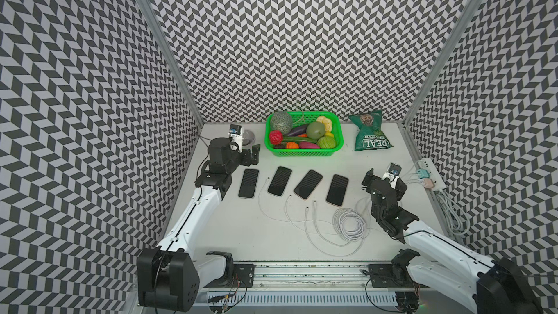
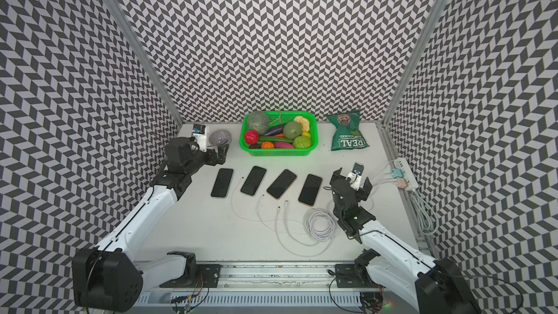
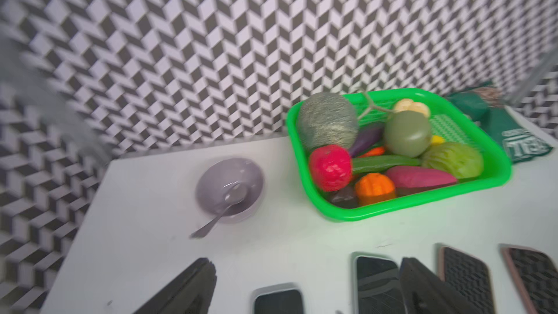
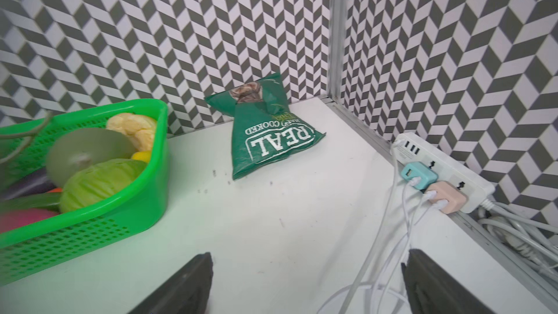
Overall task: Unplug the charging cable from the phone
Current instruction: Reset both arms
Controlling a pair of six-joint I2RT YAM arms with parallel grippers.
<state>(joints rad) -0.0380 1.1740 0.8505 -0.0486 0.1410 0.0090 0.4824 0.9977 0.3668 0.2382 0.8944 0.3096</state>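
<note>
Chevron-patterned walls (image 1: pixel 302 40), white table (image 1: pixel 241 243)

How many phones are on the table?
4, in a row on the table before the green basket: leftmost phone, second phone, third phone, rightmost phone. None seems hidden.

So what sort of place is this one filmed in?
Probably a robot test booth: patterned walls enclose a white table, with two arms mounted on a rail at its front.

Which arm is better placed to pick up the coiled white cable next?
Probably the right. The right gripper, open, hangs close to the coiled cable, beside the power strip. The left gripper, also open, is beyond all four phones, by the bowl.
</note>
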